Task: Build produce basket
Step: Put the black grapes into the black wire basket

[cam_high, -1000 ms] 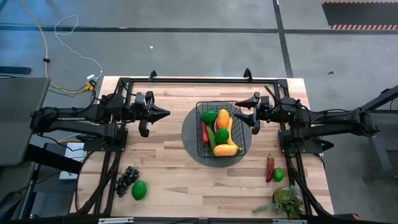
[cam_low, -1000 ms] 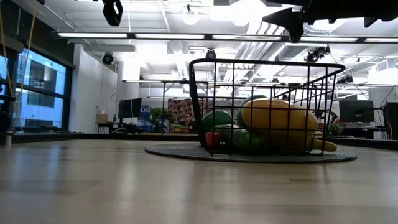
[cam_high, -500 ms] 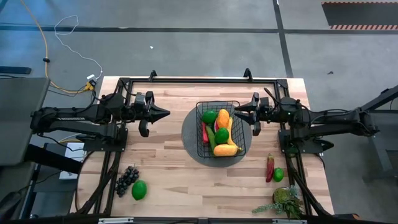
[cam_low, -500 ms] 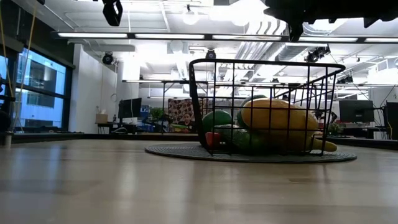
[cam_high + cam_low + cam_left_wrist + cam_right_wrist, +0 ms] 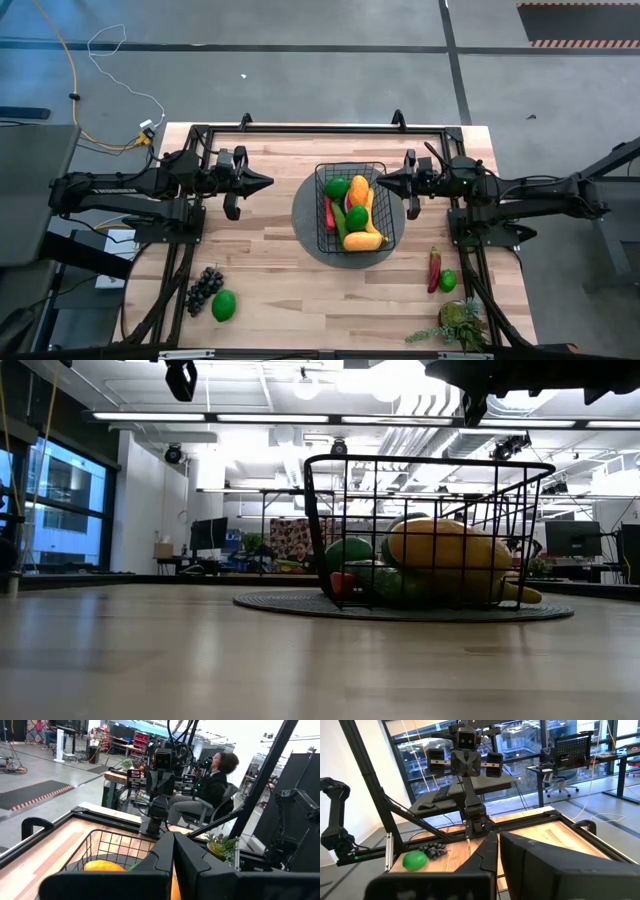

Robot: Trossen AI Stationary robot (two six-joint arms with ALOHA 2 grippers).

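The black wire basket [image 5: 354,207] stands on a dark round mat [image 5: 305,215] at the table's middle. Inside lie a green round fruit [image 5: 337,187], an orange piece [image 5: 359,188], a yellow piece [image 5: 362,240] and a red chili [image 5: 328,213]. My right gripper [image 5: 378,182] is shut with nothing in it, raised just past the basket's right rim. My left gripper [image 5: 268,182] is shut with nothing in it, raised left of the mat. Purple grapes [image 5: 204,288] and a green fruit [image 5: 224,305] lie near left. A red chili [image 5: 434,267] and a green fruit [image 5: 447,281] lie near right.
A leafy green plant [image 5: 455,325] stands at the near right corner. A black frame [image 5: 320,130] runs along the table's far edge and down both sides. Bare wood lies between the mat and the near edge. In the left wrist view a person [image 5: 210,785] sits beyond the table.
My right gripper has shut its fingers on nothing, staying beside the basket's right rim. The basket and the produce have not moved.
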